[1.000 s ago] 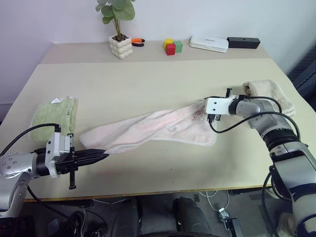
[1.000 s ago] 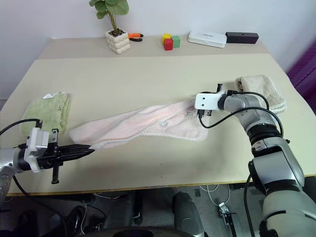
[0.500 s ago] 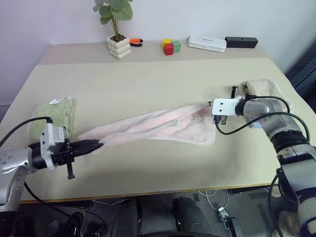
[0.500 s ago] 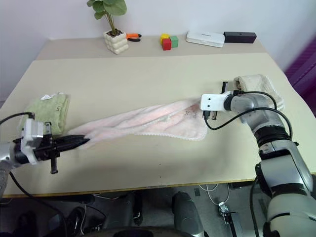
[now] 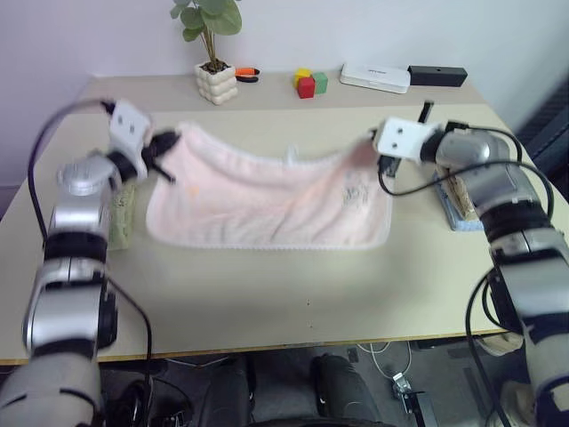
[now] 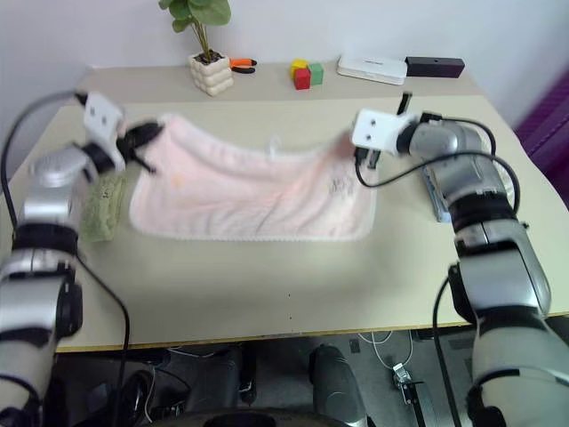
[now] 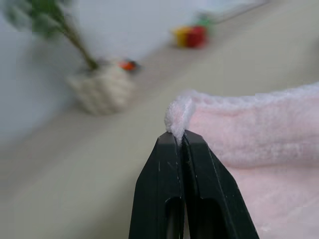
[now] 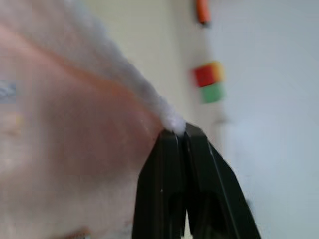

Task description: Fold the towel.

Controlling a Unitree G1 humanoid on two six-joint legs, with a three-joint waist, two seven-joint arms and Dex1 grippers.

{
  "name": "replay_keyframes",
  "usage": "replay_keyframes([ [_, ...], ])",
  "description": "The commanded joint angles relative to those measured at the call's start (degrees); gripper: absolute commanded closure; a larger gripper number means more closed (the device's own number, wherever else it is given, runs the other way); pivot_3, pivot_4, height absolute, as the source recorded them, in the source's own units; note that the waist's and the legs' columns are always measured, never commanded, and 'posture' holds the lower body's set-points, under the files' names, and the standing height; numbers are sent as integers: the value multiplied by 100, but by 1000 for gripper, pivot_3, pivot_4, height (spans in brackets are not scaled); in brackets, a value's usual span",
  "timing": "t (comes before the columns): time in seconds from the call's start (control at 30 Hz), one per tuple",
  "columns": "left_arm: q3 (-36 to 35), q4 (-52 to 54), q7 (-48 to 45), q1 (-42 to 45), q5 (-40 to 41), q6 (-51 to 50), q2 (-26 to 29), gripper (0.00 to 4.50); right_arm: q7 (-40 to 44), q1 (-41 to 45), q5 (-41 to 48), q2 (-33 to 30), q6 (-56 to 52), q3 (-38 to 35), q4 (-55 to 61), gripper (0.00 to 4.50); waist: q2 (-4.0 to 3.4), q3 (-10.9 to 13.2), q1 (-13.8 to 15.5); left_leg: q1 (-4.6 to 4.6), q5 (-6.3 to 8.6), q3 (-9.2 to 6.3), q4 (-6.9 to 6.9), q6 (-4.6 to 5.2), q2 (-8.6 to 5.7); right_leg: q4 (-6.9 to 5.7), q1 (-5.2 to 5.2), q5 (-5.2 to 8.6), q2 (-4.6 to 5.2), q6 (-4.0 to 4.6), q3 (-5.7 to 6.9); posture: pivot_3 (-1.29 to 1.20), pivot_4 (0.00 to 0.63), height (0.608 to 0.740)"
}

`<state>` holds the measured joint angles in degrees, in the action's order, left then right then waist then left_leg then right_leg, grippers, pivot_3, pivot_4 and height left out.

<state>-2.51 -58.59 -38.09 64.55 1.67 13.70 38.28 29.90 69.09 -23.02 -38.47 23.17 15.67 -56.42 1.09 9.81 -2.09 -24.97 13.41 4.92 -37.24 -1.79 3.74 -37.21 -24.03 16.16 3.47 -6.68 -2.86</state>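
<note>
My left gripper [image 7: 180, 135] and right gripper [image 8: 178, 130] each pinch an upper corner of the pale pink fluffy terry towel [image 5: 267, 200]. It hangs spread between them; its lower edge seems to touch the surface [image 5: 293, 294] mid-way.

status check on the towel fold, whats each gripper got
Left gripper shut on towel corner. Right gripper shut on the other top corner. Towel hangs spread between them, lower edge on table. Nothing in the way.

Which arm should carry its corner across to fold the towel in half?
Either, probably: the left gripper and right gripper each pinch a top corner of the towel, equally raised.
</note>
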Motion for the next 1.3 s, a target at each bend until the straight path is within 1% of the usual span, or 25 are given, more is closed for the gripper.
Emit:
replay_keyframes([
  [0.03, 18, -885, 496, 1001, -425, 667, 415, 4500, -1117, 918, -270, -233, 90, -160, -500, 4491, -1, -1, -25, -18, -4, 2, 5, -7, 0, -2, -24, 0, 3, -1, 0, 0, 150, 735],
  [0.07, -15, -1064, 543, 1275, -454, 773, 526, 4500, -1240, 1065, -287, -308, 214, -181, -565, 4491, -1, -1, -44, -44, -7, 4, 10, -11, 0, -4, -56, -1, 3, -1, 2, 0, 150, 735],
  [0.1, -90, -1209, 527, 1455, -421, 866, 612, 4500, -1305, 1142, -287, -375, 311, -193, -609, 4491, -1, -1, -53, -52, -7, 11, 21, -13, 1, -8, -70, -1, 4, -1, 2, 0, 150, 735],
  [0.17, -144, -1368, 297, 1608, -397, 1089, 767, 4500, -1201, 1105, -187, -510, 527, -247, -558, 4491, -1, -1, -60, -41, -7, 23, 24, -13, 2, 0, -74, 0, 8, -2, 12, 0, 150, 735],
  [0.2, -211, -1389, 38, 1601, -302, 1272, 821, 4500, -1057, 996, -90, -584, 630, -291, -441, 4491, -2, -1, -65, -40, -7, 25, 26, -13, 4, 2, -75, 1, 7, -2, 15, 0, 150, 735],
  [0.23, -347, -1386, -610, 1516, -68, 1246, 827, 4500, -878, 813, 36, -647, 736, -348, -242, 4491, -3, -1, -64, -36, -7, 31, 27, -13, 7, 2, -75, 3, 7, -3, 17, 0, 150, 735],
  [0.3, -500, -1324, -1608, 1184, 203, 1483, 831, 4500, -366, 309, 341, -703, 833, -421, 300, 4491, -5, 0, -58, -38, -7, 35, 27, -13, 8, 3, -74, 3, 7, -4, 22, 0, 150, 735],
  [0.33, -553, -1292, -1920, 1052, 275, 1610, 824, 4500, -214, 105, 416, -719, 839, -442, 539, 4491, -6, 1, -60, -39, -7, 40, 27, -13, 9, 4, -72, 4, 8, -5, 22, 0, 150, 735],
  [0.4, -625, -1151, -2727, 558, 451, 1857, 851, 4500, 471, -760, 1051, -691, 495, -624, 1502, 4491, -7, 1, -60, -35, -8, 50, 21, -14, 11, -2, -61, 3, 12, -7, 21, 0, 150, 735],
  [0.47, -722, -974, -3458, -67, 658, 2244, 853, 4500, 974, -1882, 1472, -773, 249, -667, 2543, 4491, -6, -1, -53, -31, -9, 49, -3, -15, 13, -14, -50, -3, 13, -15, 21, 0, 150, 735],
  [0.5, -817, -883, -3853, -360, 839, 2349, 834, 4500, 1193, -2468, 1526, -870, 126, -616, 3024, 4491, -6, -1, -42, -27, -10, 47, -7, -16, 14, -14, -43, -5, 13, -16, 21, 0, 150, 735],
  [0.53, -855, -786, -4447, -725, 1004, 2339, 876, 4500, 1440, -3081, 1719, -938, -106, -625, 3527, 4491, -6, -1, -23, -24, -10, 45, -13, -16, 14, -18, -37, -5, 14, -16, 21, 0, 150, 735],
  [0.57, -884, -709, -4859, -956, 1125, 2289, 912, 4500, 1608, -3481, 1854, -981, -330, -670, 3905, 4491, -6, -1, -11, -28, -10, 42, -18, -16, 14, -21, -37, -5, 14, -16, 22, 0, 150, 735],
  [0.6, -896, -634, -5063, -1158, 1171, 2442, 948, 4500, 1701, -3786, 1939, -1024, -566, -743, 4214, 4491, -6, 0, -14, -28, -10, 41, -18, -15, 14, -20, -35, -5, 15, -16, 22, 0, 150, 735],
  [0.63, -938, -571, -5182, -1328, 1223, 2544, 982, 4500, 1784, -4003, 1893, -1157, -555, -804, 4406, 4491, -8, 1, -11, -34, -9, 41, -25, -15, 14, -22, -41, -5, 14, -16, 22, 0, 150, 735],
  [0.7, -983, -432, -5367, -1669, 1384, 2725, 1071, 4500, 2236, -4409, 2207, -1464, -842, -1028, 4843, 4491, -14, 6, -3, -41, -4, 38, -57, -5, 14, -45, -43, -5, 15, -16, 21, 0, 150, 735],
  [0.73, -992, -382, -5420, -1770, 1450, 2752, 1096, 4500, 2387, -4523, 2334, -1561, -966, -1096, 4992, 4491, -12, 4, -2, -41, 13, 38, -71, 24, 14, -57, -43, -5, 16, -16, 20, 0, 150, 735],
  [0.8, -716, -41, -5441, -2171, 1804, 2498, 1251, 4500, 2988, -4970, 2864, -1914, -1276, -1229, 5490, 4491, -10, 0, 7, -37, 22, 33, -85, 38, 15, -71, -39, -5, 15, -15, 17, 0, 150, 735],
  [0.9, -307, 595, -5441, -2748, 2387, 1972, 1531, 4500, 3452, -5302, 3164, -2270, -1571, -1418, 5829, 4491, -2, -6, 9, -23, 25, 26, -81, 43, 20, -73, -27, -4, 11, -14, 19, 0, 150, 735],
  [1.0, -71, 1049, -5441, -3226, 2860, 1741, 1787, 4500, 3753, -5572, 3264, -2530, -1734, -1545, 5994, 4491, -2, -6, 39, -25, 25, 27, -85, 43, 20, -76, -27, -4, 13, -14, 18, 0, 150, 735],
  [1.07, 15, 1210, -5441, -3642, 3041, 1895, 1928, 4500, 4072, -5913, 3575, -2781, -2189, -1669, 6421, 4491, -4, -5, 105, -24, 25, 29, -86, 43, 19, -77, -29, -3, 14, -14, 18, 0, 150, 735],
  [1.1, 85, 1340, -5441, -3889, 3181, 1852, 2029, 4500, 4261, -6131, 3879, -2942, -2614, -1777, 6767, 4491, -6, -6, 121, -25, 26, 29, -86, 44, 20, -77, -32, -3, 15, -13, 17, 0, 150, 735],
  [1.2, 195, 1691, -5441, -4457, 3565, 1636, 2298, 4500, 4474, -6486, 4263, -3265, -3360, -2048, 7386, 4491, -6, -6, 136, -24, 27, 29, -82, 45, 22, -78, -34, -2, 14, -11, 16, 0, 150, 735],
  [1.3, 229, 1961, -5441, -4787, 3819, 1533, 2449, 4500, 4536, -6727, 4303, -3375, -3581, -2220, 7587, 4491, 5, -12, 169, -23, 27, 28, -86, 45, 23, -78, -32, 6, 17, 9, 19, 0, 150, 735],
])
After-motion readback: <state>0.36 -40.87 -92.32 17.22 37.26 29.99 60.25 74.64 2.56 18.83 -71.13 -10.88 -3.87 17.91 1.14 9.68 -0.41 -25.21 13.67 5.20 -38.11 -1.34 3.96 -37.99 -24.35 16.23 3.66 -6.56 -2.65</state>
